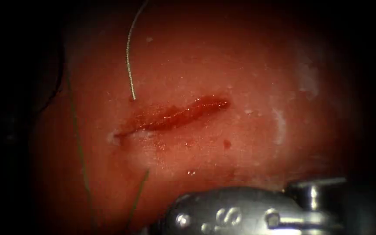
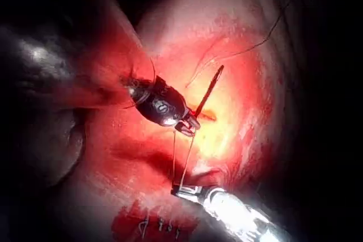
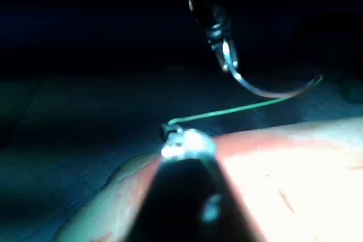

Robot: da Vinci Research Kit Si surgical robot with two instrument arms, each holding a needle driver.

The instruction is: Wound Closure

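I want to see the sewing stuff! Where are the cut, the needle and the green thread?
cut point(image 1: 175, 116): endoscope view, its middle.
needle point(image 3: 272, 92): right wrist view, mid-curve; left tool point(image 3: 229, 69) holds its end.
green thread point(image 3: 227, 111): right wrist view, middle of strand; right tool point(image 3: 173, 131) holds it.

One mark can be read: a raised letter "S" on the metal body of a tool point(image 1: 240, 213) at the bottom centre of the endoscope view, set between two round rivet heads. Which arm this tool belongs to cannot be told from the picture. In the left wrist view a small pale mark sits on the dark rounded body of the other tool point(image 2: 163, 106), but it is too small to make out as a letter or number. Nothing else carries readable text.
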